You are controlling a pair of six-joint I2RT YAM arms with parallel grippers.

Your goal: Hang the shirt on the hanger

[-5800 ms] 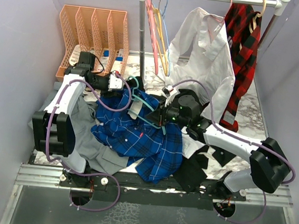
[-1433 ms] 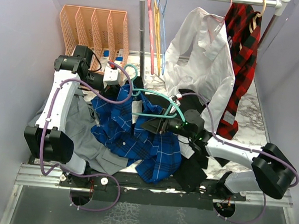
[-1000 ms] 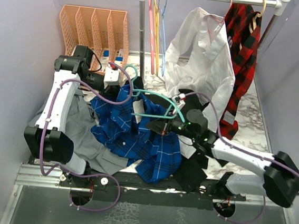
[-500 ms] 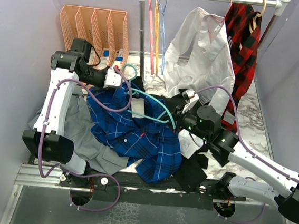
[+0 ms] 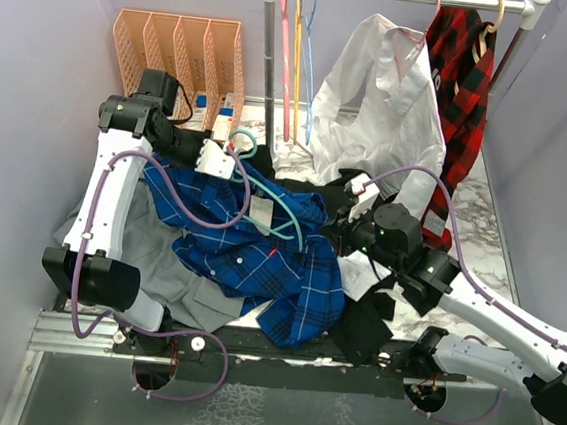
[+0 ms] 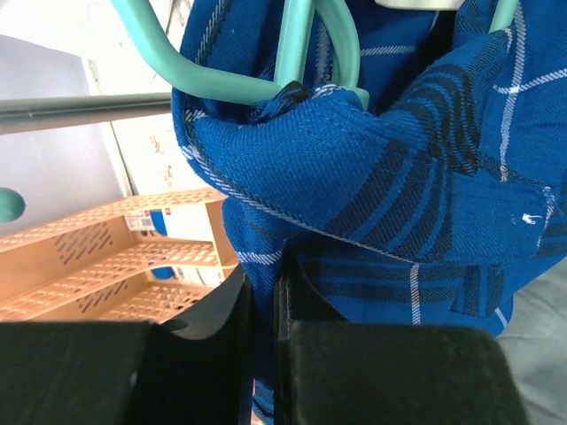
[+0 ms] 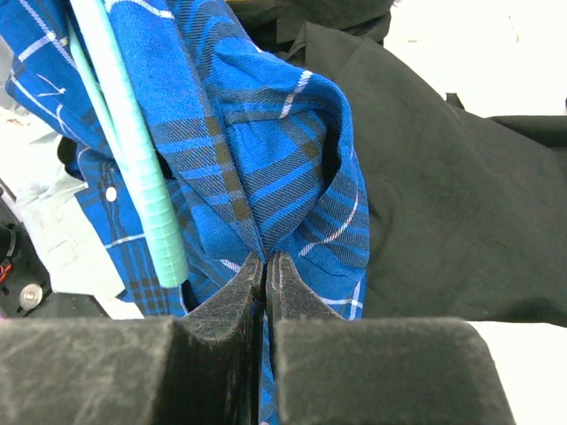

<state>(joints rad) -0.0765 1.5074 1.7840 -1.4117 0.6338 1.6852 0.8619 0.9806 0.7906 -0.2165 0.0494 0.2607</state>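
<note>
Moved since half a second ago: the blue plaid shirt is spread wider over the teal hanger, hiding more of it.

Your left gripper: nearly closed, pinching shirt fabric below the hook.

Progress, as a judgement: hanger partly inside the collar; shoulders not yet seated.

Your right gripper: narrow, clamped on a shirt fold just beside the hanger, over black cloth.
</note>
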